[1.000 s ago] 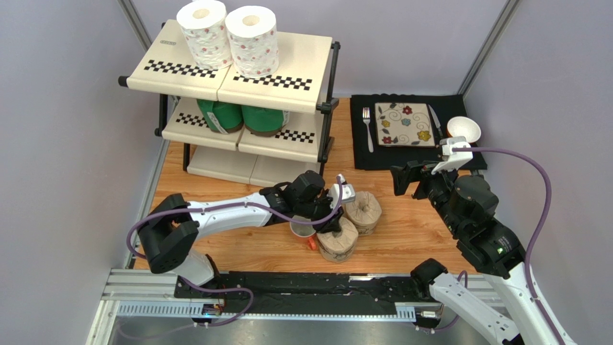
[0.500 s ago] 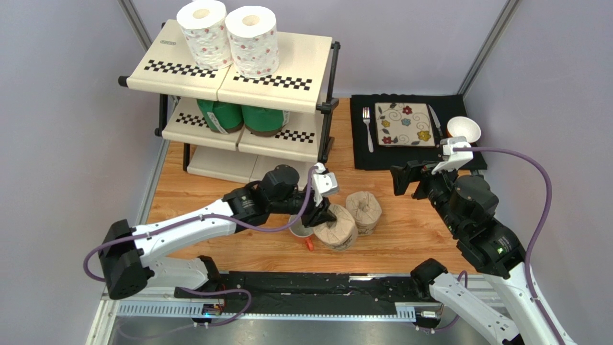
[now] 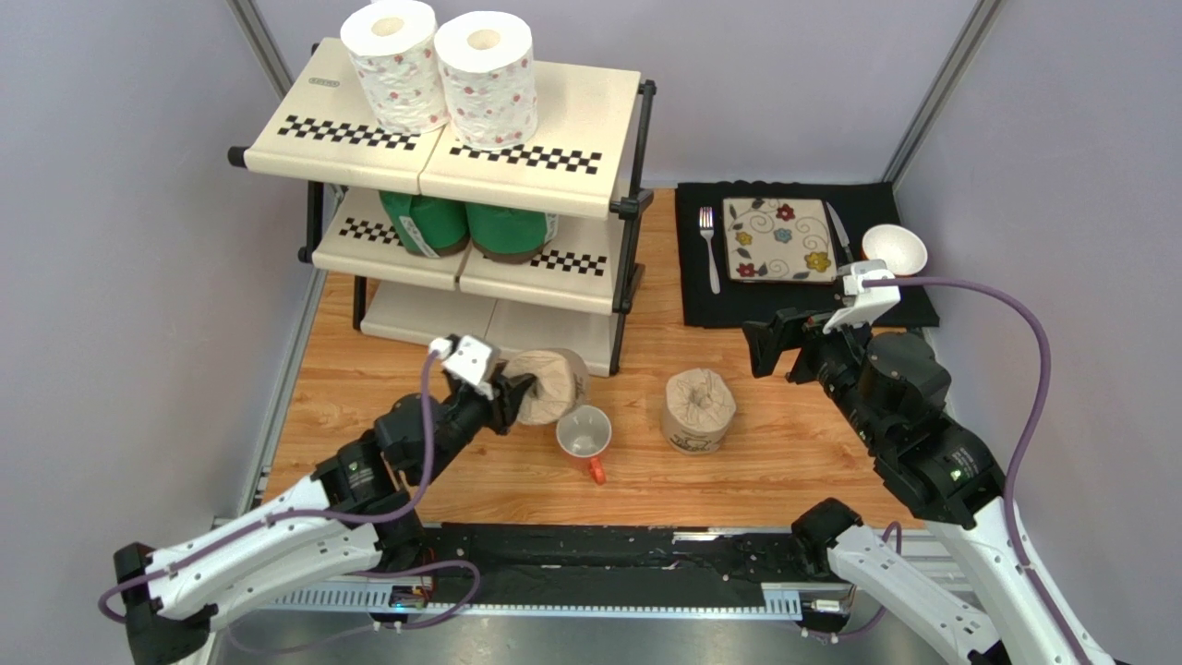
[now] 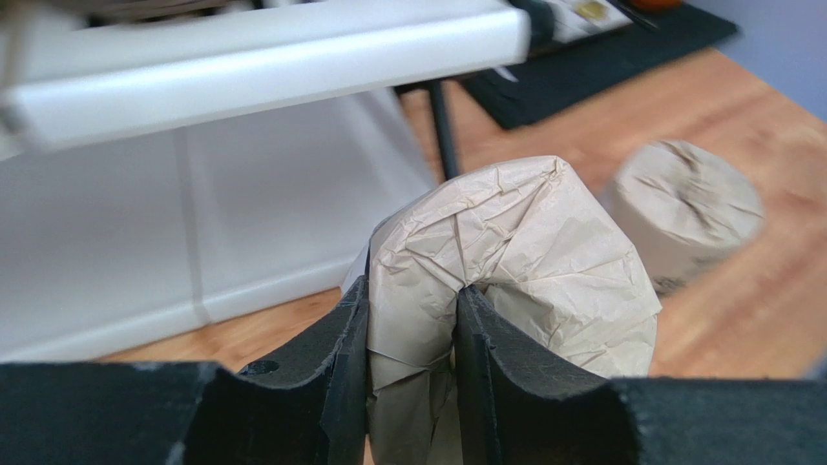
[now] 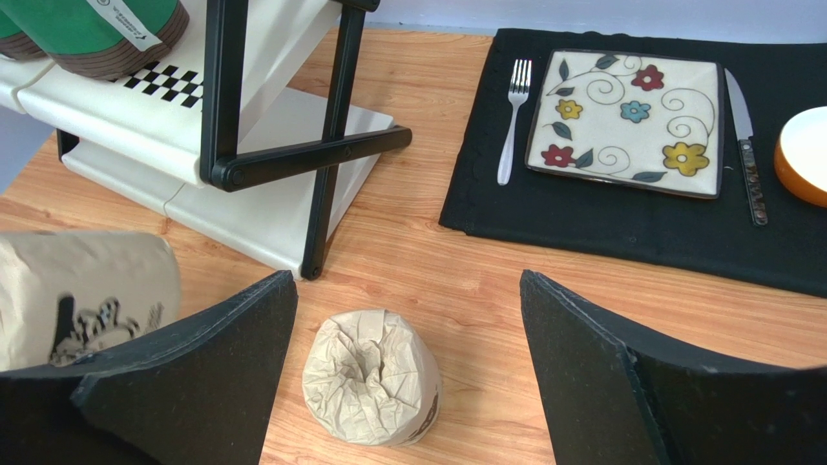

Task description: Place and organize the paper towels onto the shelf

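Left arm [image 3: 278, 534]: raised, reaching from the near-left base toward the shelf. Left fingers [image 4: 335, 387]: pinching the thick wall of one tan roll [image 4: 524, 262], which bulges beyond their tips, on its side, just in front of the bottom tier of the shelf [image 3: 583, 125]. Mug [image 3: 584, 432]: upright on the worktop [image 3: 777, 457], just right of that roll, red handle nearward. Second tan roll [image 5: 372, 376]: standing on the worktop right of the mug, touching nothing. Right arm [image 3: 916, 416]: raised, wrist tilted down; right fingers [image 5: 214, 368] spread wide, holding nothing, the second tan roll below them. Shelf, far left: green rolls [image 3: 423, 222] on the middle tier, white floral rolls [image 3: 486, 76] on top.
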You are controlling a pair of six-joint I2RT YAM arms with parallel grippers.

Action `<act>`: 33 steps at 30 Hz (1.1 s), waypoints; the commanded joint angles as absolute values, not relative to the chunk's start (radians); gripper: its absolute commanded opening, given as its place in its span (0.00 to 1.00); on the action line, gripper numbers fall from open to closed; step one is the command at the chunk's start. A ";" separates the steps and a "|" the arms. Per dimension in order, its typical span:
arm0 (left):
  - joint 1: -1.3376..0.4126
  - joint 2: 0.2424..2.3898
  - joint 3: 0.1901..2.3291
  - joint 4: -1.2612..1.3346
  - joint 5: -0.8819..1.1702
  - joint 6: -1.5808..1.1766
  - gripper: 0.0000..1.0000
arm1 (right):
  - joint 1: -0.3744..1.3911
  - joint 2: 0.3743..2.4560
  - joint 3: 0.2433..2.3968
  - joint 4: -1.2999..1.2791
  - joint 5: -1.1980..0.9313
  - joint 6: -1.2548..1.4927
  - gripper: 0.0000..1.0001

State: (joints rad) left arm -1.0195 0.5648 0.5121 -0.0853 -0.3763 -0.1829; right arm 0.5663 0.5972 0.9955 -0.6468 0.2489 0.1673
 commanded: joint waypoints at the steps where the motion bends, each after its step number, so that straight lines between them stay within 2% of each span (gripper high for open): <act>1: -1.014 0.376 0.440 -0.006 -0.779 -0.218 0.21 | 0.568 0.604 0.997 -0.591 0.218 0.186 0.89; 9: -1.014 0.262 0.399 0.067 -1.006 -0.065 0.23 | 0.569 0.629 1.002 -0.577 0.201 0.190 0.90; 14: -0.983 0.313 0.338 0.158 -1.014 -0.037 0.23 | 0.569 0.640 0.996 -0.565 0.193 0.190 0.90; 19: -0.818 0.359 0.321 0.060 -0.832 -0.227 0.22 | 0.569 0.643 1.003 -0.568 0.196 0.176 0.90; 23: -0.578 0.419 0.321 0.051 -0.623 -0.314 0.20 | 0.569 0.634 1.000 -0.577 0.210 0.169 0.90; 26: -0.467 0.475 0.331 0.083 -0.488 -0.348 0.19 | 0.569 0.629 0.994 -0.580 0.219 0.164 0.90; 33: -0.315 0.571 0.345 0.185 -0.293 -0.383 0.17 | 0.569 0.624 0.989 -0.584 0.233 0.155 0.89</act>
State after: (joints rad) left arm -0.3748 0.5430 0.3031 0.0399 -0.4568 -0.3271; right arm 0.5663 0.6369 0.9951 -0.6216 0.2123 0.1741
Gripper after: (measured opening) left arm 0.392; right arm 0.897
